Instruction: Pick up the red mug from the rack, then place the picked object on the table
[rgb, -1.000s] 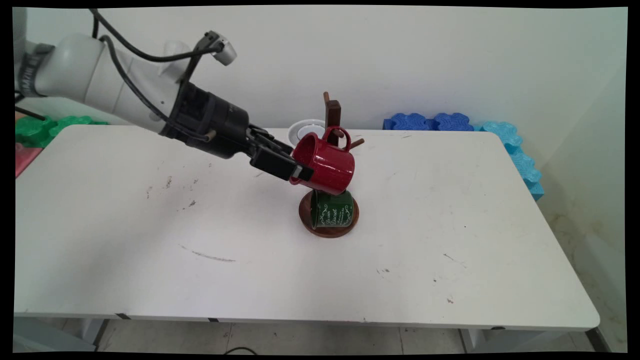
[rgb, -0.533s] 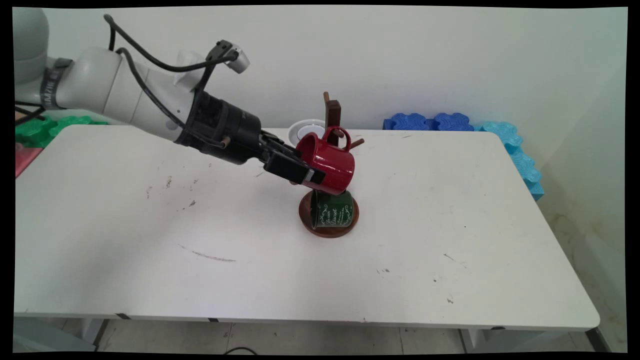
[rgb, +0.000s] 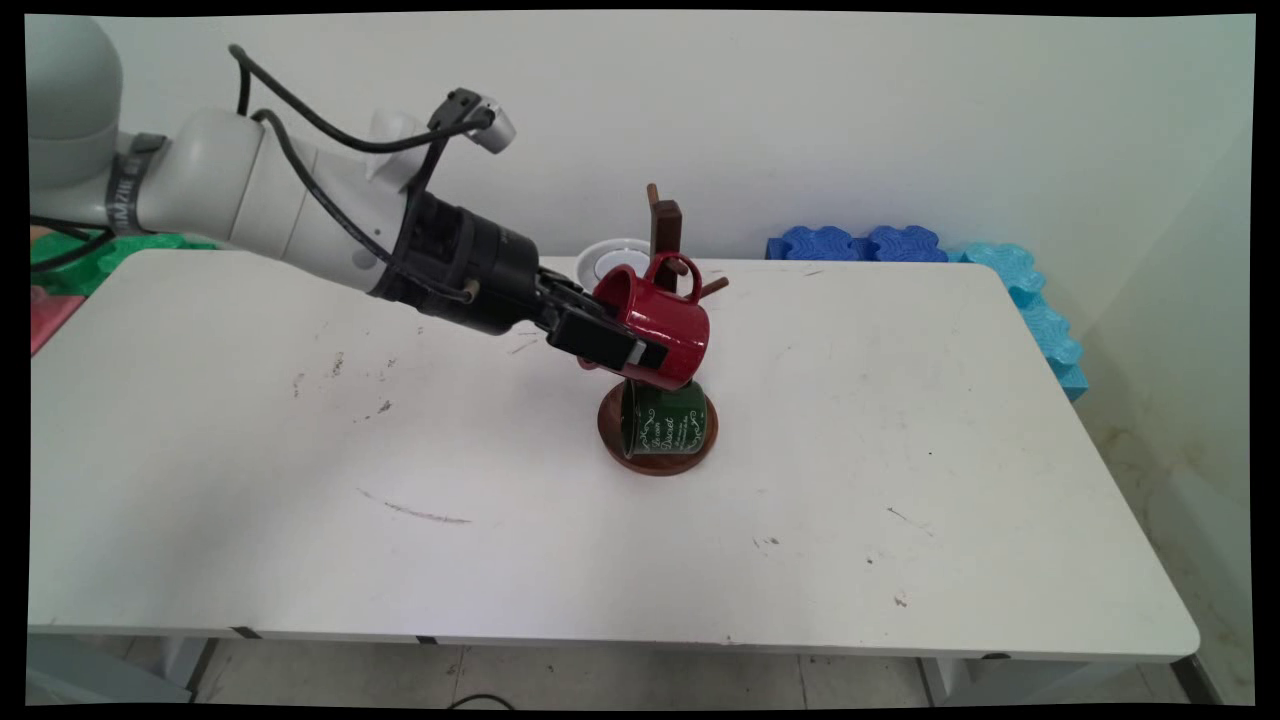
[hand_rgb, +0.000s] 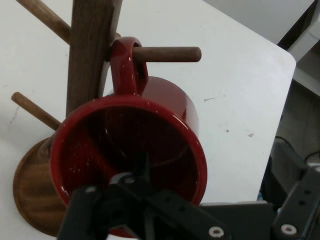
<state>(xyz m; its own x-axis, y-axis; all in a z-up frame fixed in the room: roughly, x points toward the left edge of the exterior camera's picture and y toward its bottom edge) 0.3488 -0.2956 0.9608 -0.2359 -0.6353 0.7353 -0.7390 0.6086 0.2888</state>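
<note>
- Two mugs hung on one wooden mug tree (rgb: 664, 225) near the middle of the white surface (rgb: 500, 520); the main view showed both, the hand view only the red one.
- Nearest the camera in the main view, the tree's round brown base (rgb: 657, 462) sat flat on the surface, with a green mug (rgb: 662, 420) bearing pale lettering just above it, low against the post.
- Above the green mug, the red mug (rgb: 655, 325) hung tilted, its mouth turned to the picture's left towards the arm.
- From the upper left the black gripper (rgb: 625, 350) reached the red mug, one finger lying along the outside of its wall; the main view could not show the other finger.
- By the hand view, the gripper (hand_rgb: 145, 192) stood astride the mug's rim, one finger inside the red mug (hand_rgb: 130, 150) and one outside, but it was still wide open, not clamped on the wall.
- Only the hand view showed that the mug's handle (hand_rgb: 125, 65) was looped over a wooden peg (hand_rgb: 167, 54) jutting from the post (hand_rgb: 90, 55), and that the mug's inside held nothing but the finger.
- Behind the tree, a white bowl (rgb: 612, 258) sat near the surface's far edge; its contents could not be made out.
- Farthest back, blue foam pieces (rgb: 865, 243) lay against the wall on the right and green foam (rgb: 60, 262) on the left.
</note>
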